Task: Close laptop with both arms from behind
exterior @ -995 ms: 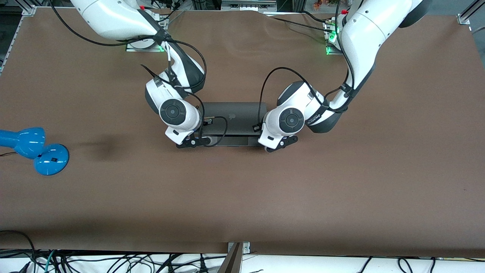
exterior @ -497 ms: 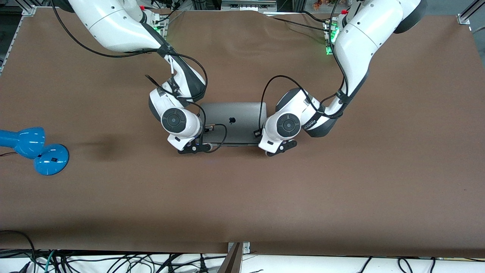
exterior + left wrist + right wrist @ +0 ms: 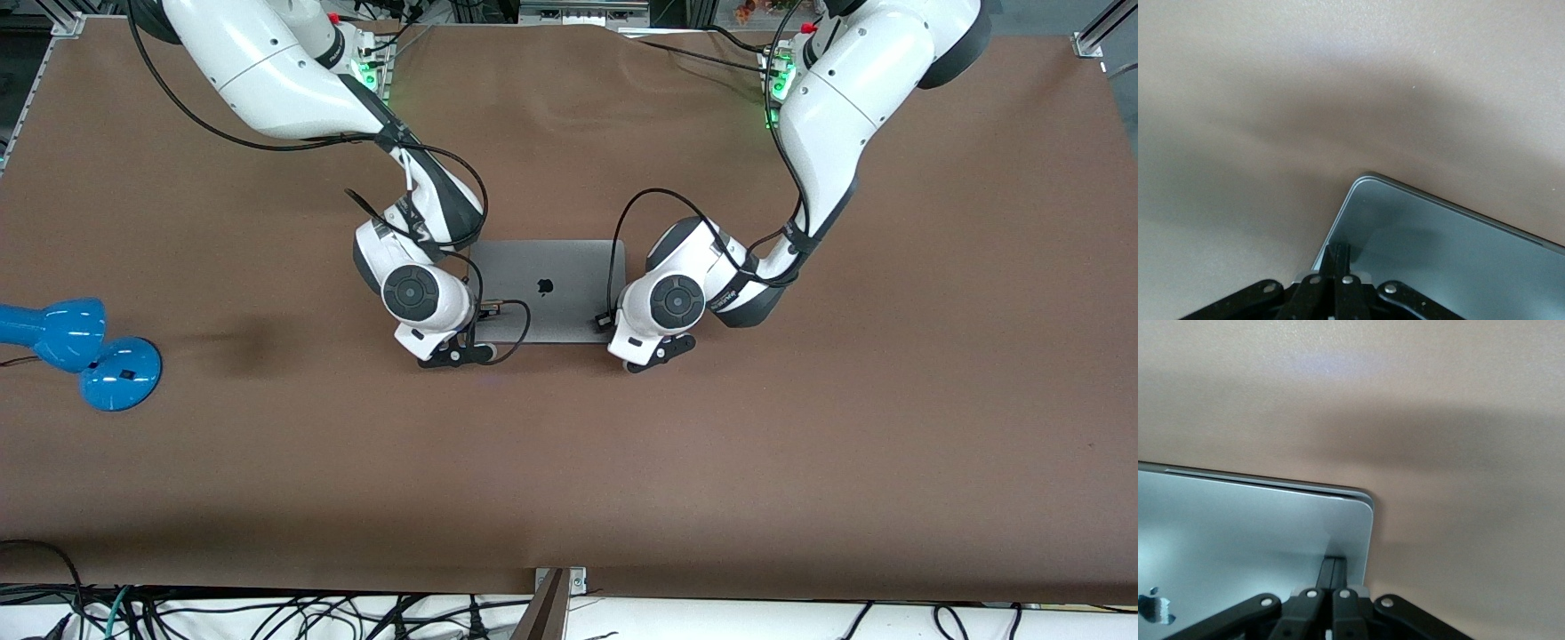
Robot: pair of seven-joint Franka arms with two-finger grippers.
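Brown tabletop carries the laptop at its middle, lid down. Both arms bend elbows-out over it: the left gripper and right gripper, fingers pinched together, press the lid's two front-camera-side corners.

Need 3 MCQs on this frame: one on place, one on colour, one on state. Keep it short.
1. Where is the blue lamp?
A. on the laptop
B. toward the right arm's end of the table
C. between the arm bases

2. Laptop lid colour?
A. grey
B. white
C. red

3. Laptop state?
A. wide open
B. lid down, all but shut
C. standing on edge

Answers:
1 B: it sits past the right gripper, away from the left gripper.
2 A: grey metal with a dark logo.
3 B: only the lid's top shows; both grippers' shut jaws press its corners.
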